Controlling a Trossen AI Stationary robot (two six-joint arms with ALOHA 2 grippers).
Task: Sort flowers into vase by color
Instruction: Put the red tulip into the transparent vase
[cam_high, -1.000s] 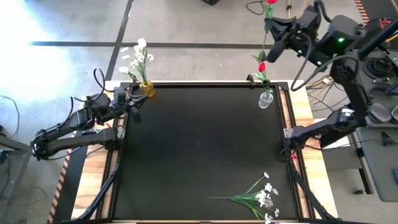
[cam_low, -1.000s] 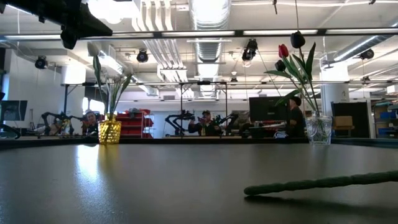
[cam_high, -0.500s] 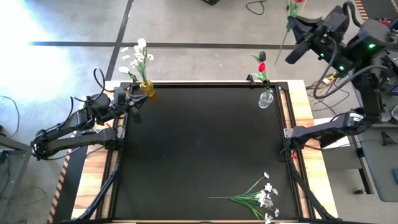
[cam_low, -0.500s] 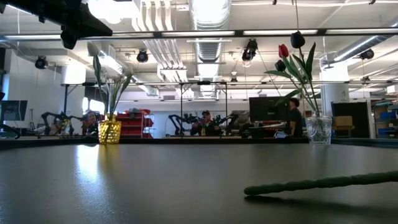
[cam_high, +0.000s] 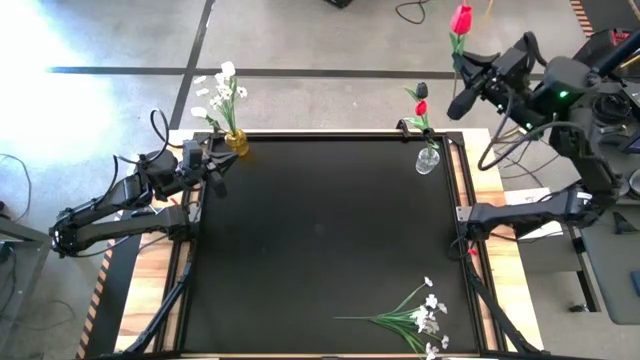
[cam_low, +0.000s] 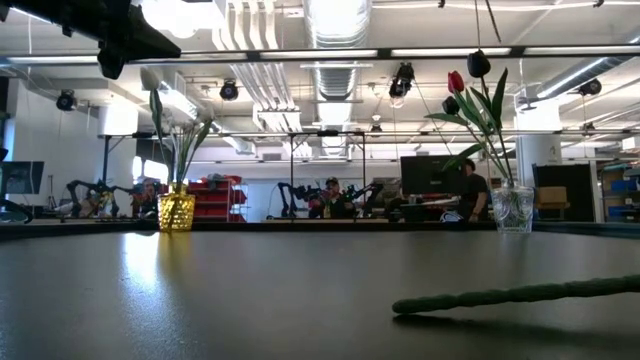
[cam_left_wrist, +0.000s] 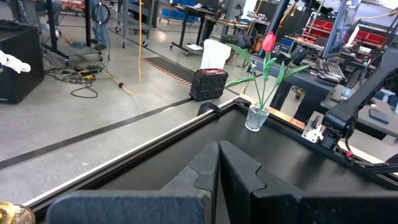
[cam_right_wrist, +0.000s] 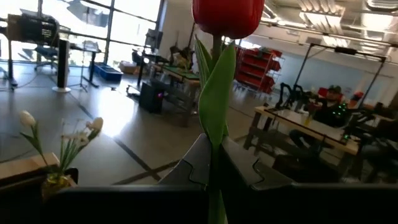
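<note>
The right gripper is raised beyond the table's far right corner, its fingers pinching the stem of 1 red tulip, whose head stands above them. Just below and inward of it sits the clear vase with what look like 2 tulips. The white sprays lie well in front of it. The left gripper waits pressed together beside the gold vase.
</note>
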